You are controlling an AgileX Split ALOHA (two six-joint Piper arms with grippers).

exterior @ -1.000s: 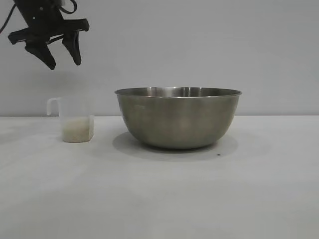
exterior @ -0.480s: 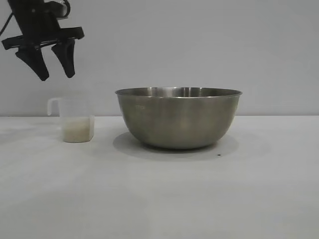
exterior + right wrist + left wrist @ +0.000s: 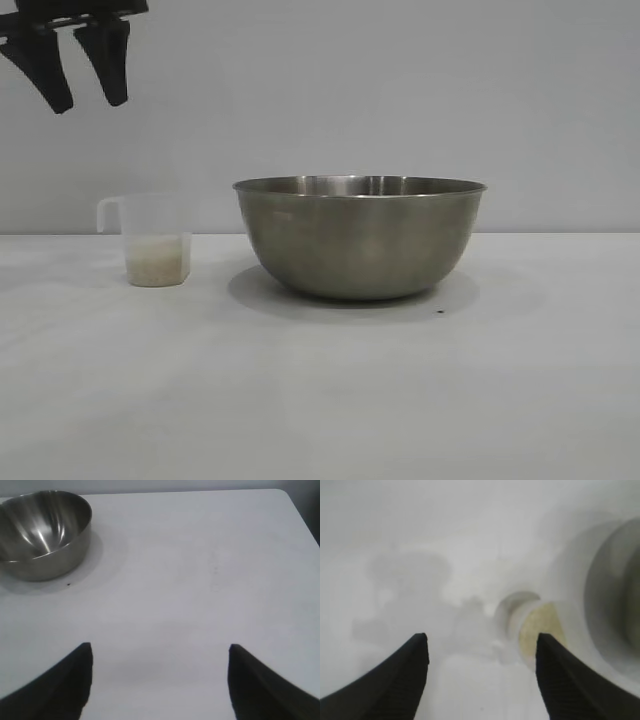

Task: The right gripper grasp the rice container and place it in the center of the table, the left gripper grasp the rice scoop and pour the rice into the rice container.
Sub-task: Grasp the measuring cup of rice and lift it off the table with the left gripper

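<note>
Setting: a plain grey wall behind the table, wide, flat and white.
Rice container: the steel bowl stands at mid-frame in the exterior view, upright, nothing gripping it. Its placement looks done.
Rice scoop: the translucent cup stands left of the bowl, apart from it, loop handle turned toward the frame's left edge.
Rice: a low layer of off-white grains fills the cup's bottom (roughly the lower third).
Left gripper: high at the upper left of the exterior view, well above the cup, fingers apart and empty. Its wrist view looks down on the cup's mouth with the bowl's rim beside it.
Right gripper: absent from the exterior view; in its own wrist view its fingers stand wide over bare table, the bowl far off at upper left.
Bowl contents: the wrist view is hazy, but no rice seems to lie inside.
Remaining: grasping the cup, carrying it over, pouring.
</note>
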